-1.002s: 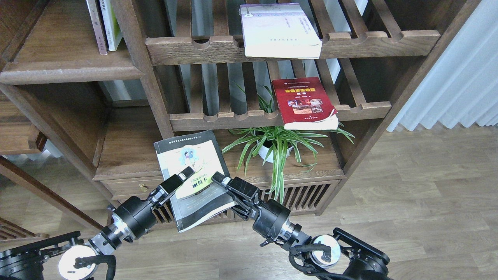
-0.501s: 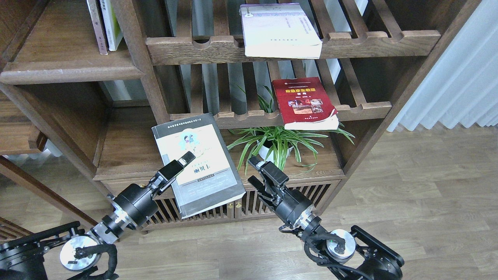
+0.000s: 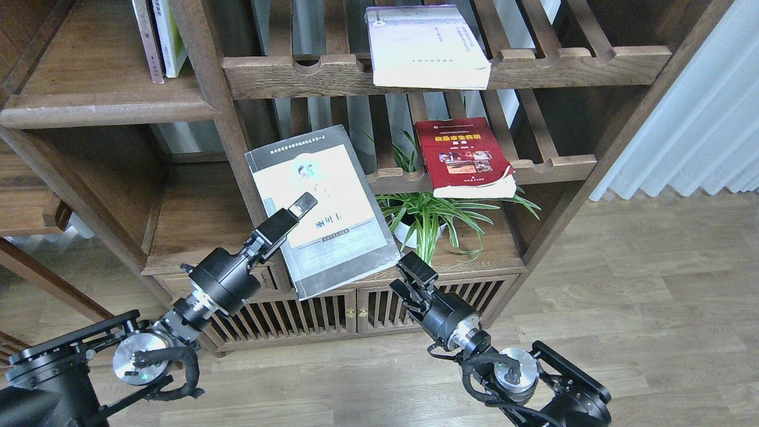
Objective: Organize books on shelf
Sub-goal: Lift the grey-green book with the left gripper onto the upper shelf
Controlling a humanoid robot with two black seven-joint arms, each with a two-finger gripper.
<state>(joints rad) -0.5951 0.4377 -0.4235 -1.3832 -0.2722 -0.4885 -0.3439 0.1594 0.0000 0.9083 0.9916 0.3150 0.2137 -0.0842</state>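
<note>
My left gripper (image 3: pixel 298 210) is shut on the near left part of the grey-black book (image 3: pixel 347 196) with the white cover panel. It holds the book tilted in the air in front of the middle post. One finger lies on the cover and the other is hidden beneath. My right gripper (image 3: pixel 409 276) is open and empty, below the book's right corner and apart from it. The dark red book (image 3: pixel 462 157) lies flat on the lower slatted rack. The white book (image 3: pixel 424 44) lies flat on the upper slatted rack. The solid shelf (image 3: pixel 107 107) is at the upper left.
Two thin books (image 3: pixel 157 38) stand at the front right of the solid shelf. A potted spider plant (image 3: pixel 424 219) sits on the cabinet top (image 3: pixel 195 237), just right of the held book. A vertical post (image 3: pixel 219 107) separates the shelf from the racks. A white curtain (image 3: pixel 699 118) hangs at the right.
My left gripper has lifted the grey-black book up and to the right. My right gripper has let go of the book and drawn back down and to the right.
</note>
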